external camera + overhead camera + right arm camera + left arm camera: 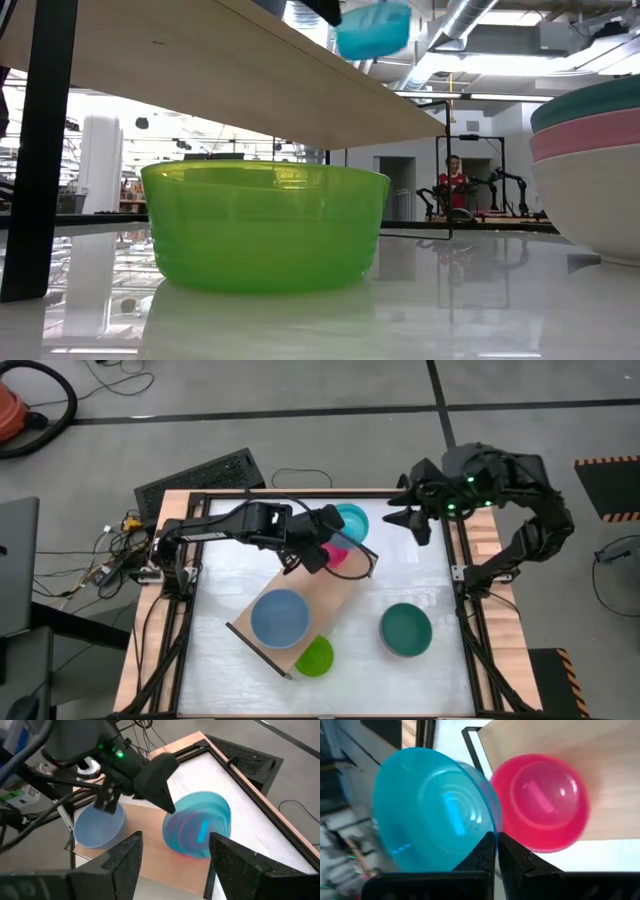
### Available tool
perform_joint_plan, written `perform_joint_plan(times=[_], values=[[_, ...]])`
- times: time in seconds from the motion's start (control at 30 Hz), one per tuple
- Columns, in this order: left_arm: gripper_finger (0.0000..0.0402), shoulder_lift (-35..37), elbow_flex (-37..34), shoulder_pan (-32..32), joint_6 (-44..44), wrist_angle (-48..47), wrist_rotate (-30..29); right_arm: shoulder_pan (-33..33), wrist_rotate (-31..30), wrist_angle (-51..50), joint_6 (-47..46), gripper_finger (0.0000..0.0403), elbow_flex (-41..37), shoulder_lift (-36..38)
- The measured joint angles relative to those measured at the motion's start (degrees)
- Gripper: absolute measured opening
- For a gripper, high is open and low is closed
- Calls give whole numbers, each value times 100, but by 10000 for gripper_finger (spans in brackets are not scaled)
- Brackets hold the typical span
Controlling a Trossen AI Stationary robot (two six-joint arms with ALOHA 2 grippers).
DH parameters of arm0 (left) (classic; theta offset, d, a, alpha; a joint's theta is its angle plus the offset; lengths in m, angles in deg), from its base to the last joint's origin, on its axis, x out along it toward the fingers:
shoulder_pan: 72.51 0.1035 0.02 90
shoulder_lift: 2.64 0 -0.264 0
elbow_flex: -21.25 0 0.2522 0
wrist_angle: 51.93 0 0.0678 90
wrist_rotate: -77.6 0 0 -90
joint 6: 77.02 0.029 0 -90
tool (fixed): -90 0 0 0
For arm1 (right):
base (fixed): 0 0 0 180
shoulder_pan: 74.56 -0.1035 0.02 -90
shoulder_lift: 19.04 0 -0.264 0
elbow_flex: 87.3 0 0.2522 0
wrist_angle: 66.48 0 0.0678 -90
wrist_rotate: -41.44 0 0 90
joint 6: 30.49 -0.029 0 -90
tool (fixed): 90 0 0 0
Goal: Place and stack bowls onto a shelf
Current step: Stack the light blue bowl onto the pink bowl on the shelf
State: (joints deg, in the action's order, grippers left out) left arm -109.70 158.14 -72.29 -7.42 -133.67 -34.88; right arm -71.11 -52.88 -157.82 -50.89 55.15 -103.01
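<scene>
Desk [440, 670]: white top, wooden rim. Shelf [335, 600] lies diagonally across desk middle.

Teal bowl [405, 630] tops nested stack on desk, right of shelf. Blue bowl [280, 618] sits on shelf near its lower end.

Left pincer [496, 851] clamped on rim of cyan bowl [432, 810], held tilted in air above far shelf end, just beside magenta bowl [540, 802] resting on shelf. Lime green bowl [314, 657] on desk under shelf's near edge.

Right pincer [172, 855] idle above desk's far right corner, fingers apart.

Judgement: bowl thin plastic, light, stiff, slick; rim pinch suits, may swing.
</scene>
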Motion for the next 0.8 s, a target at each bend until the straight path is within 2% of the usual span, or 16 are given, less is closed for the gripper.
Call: perform_joint_plan(times=[0.2, 0.37, 0.63, 0.73, 0.8], values=[[0, 24, 7, 176, -748, -542, 398, -2, -138, -117, -9, 255, 10, 193], [0, 22, 7, 298, -1265, -618, 1066, -2, -277, -196, -9, 255, 6, 240], [0, 13, 1, 338, -1334, -642, 1349, 2, -308, -246, -9, 255, 6, 283], [0, 17, -197, 388, -1433, -604, 1564, 2, -308, -312, -11, 255, 4, 281], [0, 15, -407, 396, -1482, -629, 1487, 2, -310, -325, -43, 255, 6, 281]])
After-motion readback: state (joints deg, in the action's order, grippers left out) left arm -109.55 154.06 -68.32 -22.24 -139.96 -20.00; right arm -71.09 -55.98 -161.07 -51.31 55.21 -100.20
